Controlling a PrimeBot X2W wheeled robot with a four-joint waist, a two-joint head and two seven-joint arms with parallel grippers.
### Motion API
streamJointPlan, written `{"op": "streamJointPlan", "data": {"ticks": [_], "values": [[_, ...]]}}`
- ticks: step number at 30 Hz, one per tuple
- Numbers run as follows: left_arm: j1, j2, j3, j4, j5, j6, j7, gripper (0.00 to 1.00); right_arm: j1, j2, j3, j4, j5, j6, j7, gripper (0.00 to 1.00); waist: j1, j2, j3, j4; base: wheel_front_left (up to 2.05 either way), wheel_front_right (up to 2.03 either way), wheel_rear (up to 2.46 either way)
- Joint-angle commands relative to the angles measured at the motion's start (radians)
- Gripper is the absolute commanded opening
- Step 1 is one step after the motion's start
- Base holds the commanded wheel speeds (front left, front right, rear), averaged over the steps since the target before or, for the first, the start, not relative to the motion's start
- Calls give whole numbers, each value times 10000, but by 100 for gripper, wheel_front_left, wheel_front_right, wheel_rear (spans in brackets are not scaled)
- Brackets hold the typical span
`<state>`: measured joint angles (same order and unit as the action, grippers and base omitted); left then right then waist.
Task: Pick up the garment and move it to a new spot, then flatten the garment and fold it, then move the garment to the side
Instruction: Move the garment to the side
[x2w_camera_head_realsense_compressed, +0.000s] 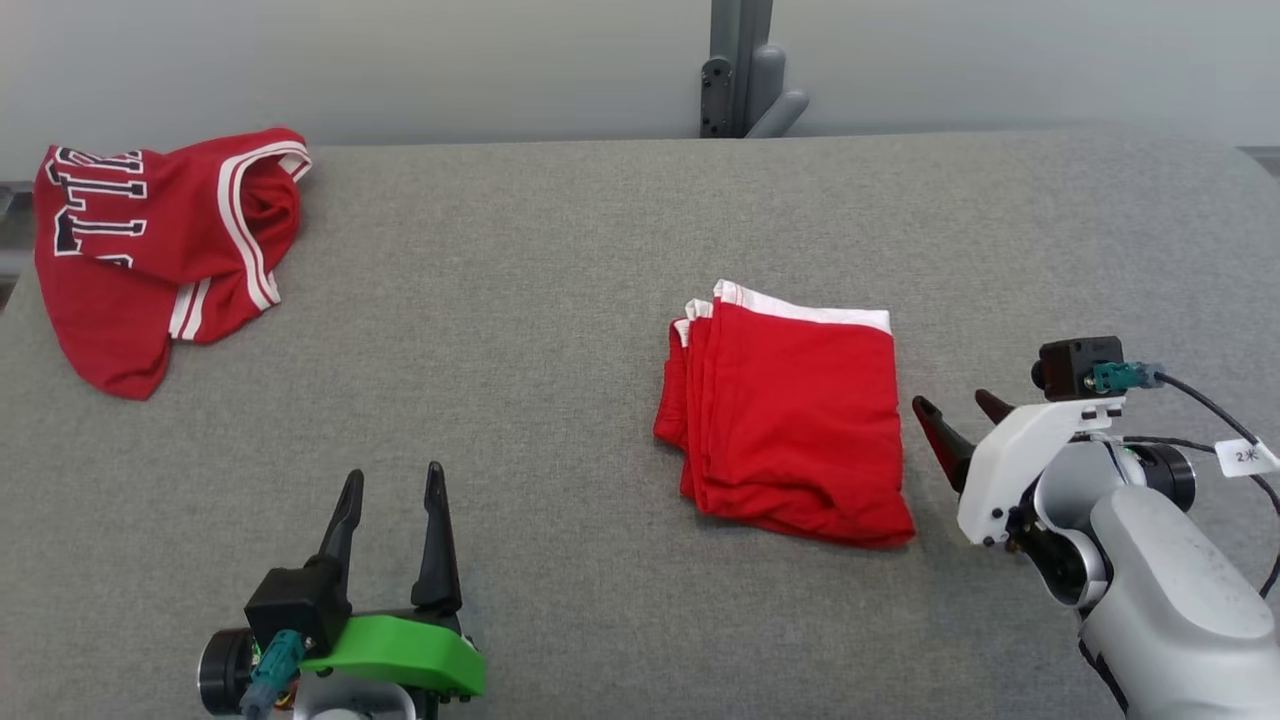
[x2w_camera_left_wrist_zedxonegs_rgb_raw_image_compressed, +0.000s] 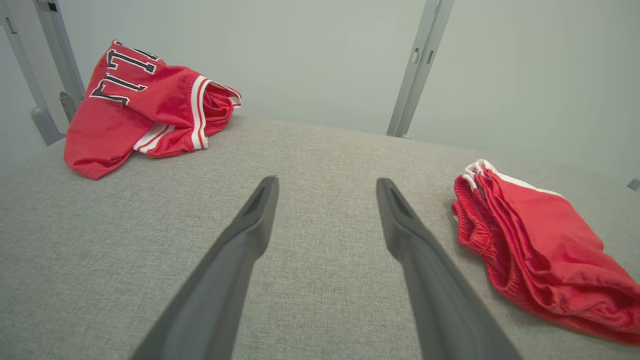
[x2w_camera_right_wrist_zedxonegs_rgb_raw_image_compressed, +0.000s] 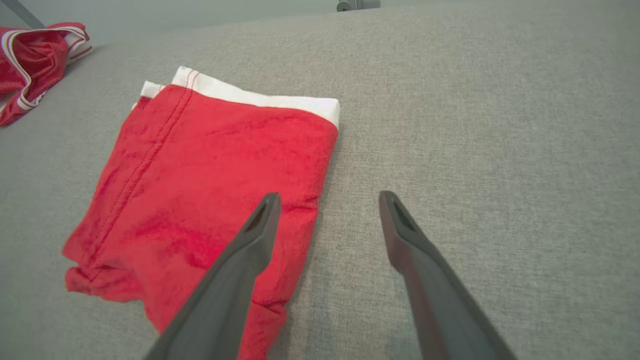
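Currently | left end effector: released, empty, over the bare bench, near left | right end effector: released, empty, just beside the garment's right edge | folded red garment: flat on the bench, right of centre, white band at far edge | crumpled red jersey: far left corner, well apart

Green-mounted left gripper, white-mounted right gripper

We see a folded red garment of smooth, slightly shiny cloth on a table covered in matt, coarse-woven grey fabric; at its far left corner, a crumpled jersey shares that sheen.
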<state>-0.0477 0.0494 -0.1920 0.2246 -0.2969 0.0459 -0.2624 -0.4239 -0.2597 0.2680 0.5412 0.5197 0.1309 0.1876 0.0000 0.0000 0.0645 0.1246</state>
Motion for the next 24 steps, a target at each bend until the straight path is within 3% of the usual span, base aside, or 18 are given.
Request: {"op": "streamJointPlan", "data": {"ticks": [1, 15, 16, 17, 18, 20, 23, 24], "values": [[-216, 21, -1, -11, 38, -33, -26, 100, -305, -129, 219, 243, 264, -4, 164, 100, 0, 0, 380, 367, 0, 0, 0], [-533, 21, -82, -38, -18, 9, -26, 100, -1599, -383, 1811, 2141, 2259, -4, 504, 100, 0, 0, 954, 923, 0, 0, 0], [-537, 21, -83, -40, -18, 9, -26, 100, -1644, -387, 1897, 2238, 2379, -4, 511, 85, 0, 0, 964, 929, 0, 0, 0], [-538, 21, -80, -43, -17, 8, -26, 100, -1687, -398, 1980, 2327, 2467, -4, 479, 49, 0, 0, 973, 932, 0, 0, 0], [-538, 21, -80, -43, -17, 8, -26, 100, -1687, -398, 1980, 2327, 2467, -4, 479, 49, 0, 0, 973, 932, 0, 0, 0], [-536, 21, -82, -46, -8, 5, -26, 100, -1786, -454, 2151, 2515, 2583, -4, 392, 36, 0, 0, 988, 933, 0, 0, 0], [-544, 21, -99, -30, 28, 9, -24, 100, -1990, -522, 2341, 2743, 2729, -6, 96, 0, 0, 0, 997, 893, 0, 0, 0], [-541, 21, -106, -25, 54, -1, -24, 100, -2038, -543, 2405, 2793, 2775, -9, -6, 0, 0, 0, 993, 862, 0, 0, 0]]}}
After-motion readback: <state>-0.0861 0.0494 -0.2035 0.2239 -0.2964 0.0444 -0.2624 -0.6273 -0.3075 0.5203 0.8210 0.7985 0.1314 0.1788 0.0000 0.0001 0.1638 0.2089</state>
